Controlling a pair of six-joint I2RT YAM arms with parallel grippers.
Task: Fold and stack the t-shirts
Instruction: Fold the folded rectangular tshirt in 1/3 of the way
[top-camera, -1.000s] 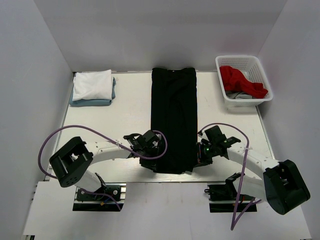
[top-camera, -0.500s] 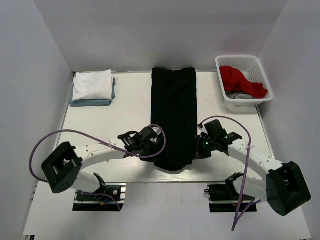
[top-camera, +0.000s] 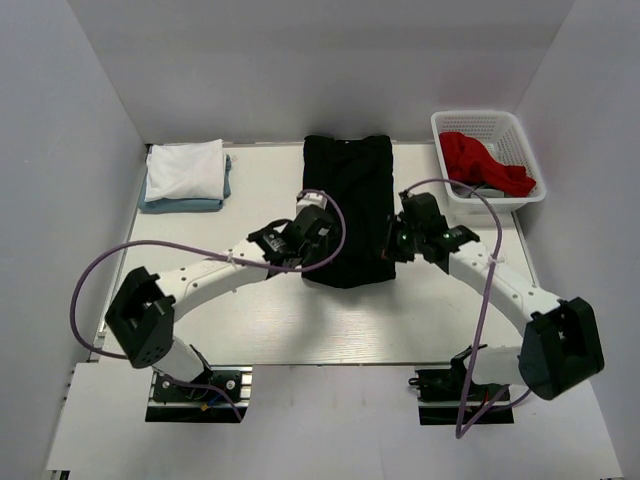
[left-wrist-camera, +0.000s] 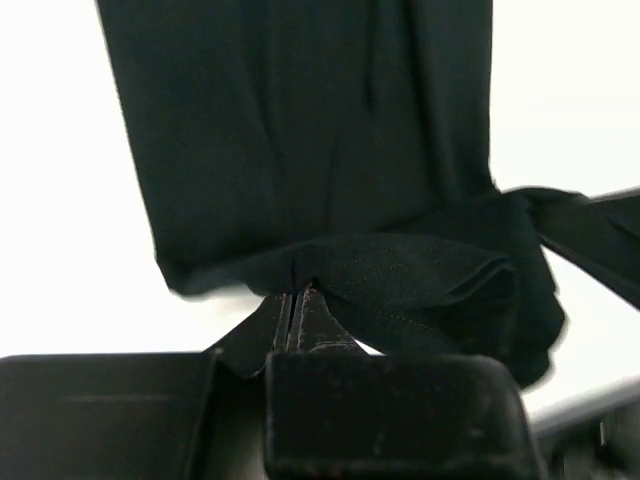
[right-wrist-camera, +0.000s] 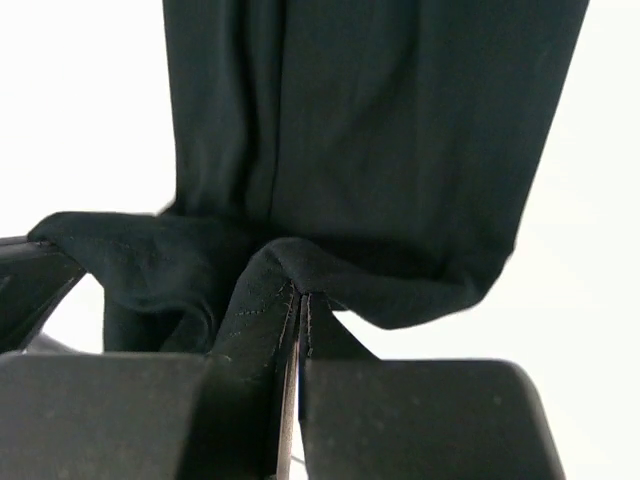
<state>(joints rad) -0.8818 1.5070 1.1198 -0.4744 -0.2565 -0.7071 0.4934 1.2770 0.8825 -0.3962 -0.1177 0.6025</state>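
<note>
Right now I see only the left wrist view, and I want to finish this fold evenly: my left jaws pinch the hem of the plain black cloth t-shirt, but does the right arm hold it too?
Observer: Yes. The right arm has its jaws shut on the hem of the black t-shirt, with cloth pinched between them.
Operator: Where is the stack?
Observer: A folded white t-shirt lies on a folded light blue-grey t-shirt at the far left corner of the table, apart from the black one.
Operator: Anything on the right?
Observer: A white plastic mesh basket at the far right corner holds red cloth.
</note>
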